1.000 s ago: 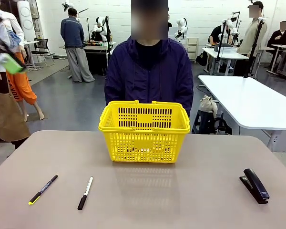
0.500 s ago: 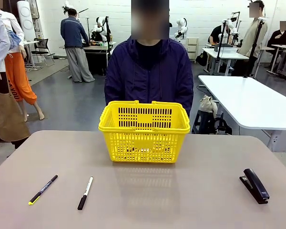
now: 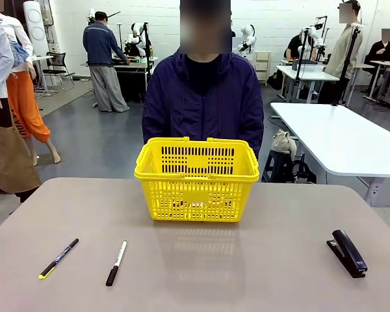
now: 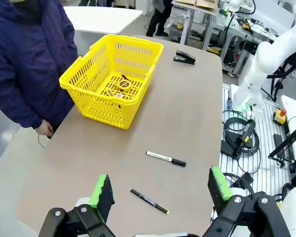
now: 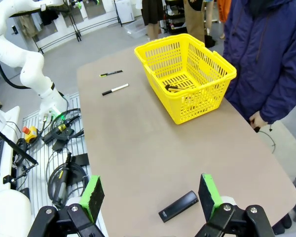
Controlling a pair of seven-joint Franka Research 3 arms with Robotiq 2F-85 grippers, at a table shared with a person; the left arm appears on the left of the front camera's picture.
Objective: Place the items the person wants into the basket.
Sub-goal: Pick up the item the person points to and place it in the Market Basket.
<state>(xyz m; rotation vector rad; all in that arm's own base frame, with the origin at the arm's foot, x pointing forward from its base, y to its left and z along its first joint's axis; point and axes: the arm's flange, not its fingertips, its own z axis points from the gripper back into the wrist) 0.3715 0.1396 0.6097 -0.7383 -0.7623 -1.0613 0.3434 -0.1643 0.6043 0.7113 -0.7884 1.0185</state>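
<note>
The yellow basket [image 3: 196, 195] stands at the far middle of the table, right in front of the person [image 3: 203, 97]. A yellow-and-black tape measure [image 4: 122, 85] lies on its floor, and beside it a dark-ended item [image 5: 172, 88]. The slim black marker with the yellow-green end [image 3: 58, 258] lies near the front left, also seen as marker [image 4: 149, 201] and marker [image 5: 111, 73]. My left gripper [image 4: 160, 186] hangs open high above that end of the table. At the opposite end, my right gripper [image 5: 151, 195] is open too, high above the table. Neither holds anything.
A white-and-black pen [image 3: 116, 262] lies just right of the marker. A black stapler [image 3: 348, 252] sits near the front right, below my right gripper as stapler [image 5: 178, 206]. The person's hands hang below the table's far edge. Cables and arm bases stand on my side.
A green-padded gripper at the front view's upper left edge a second ago has moved out of that view. Nothing on the table has moved.
</note>
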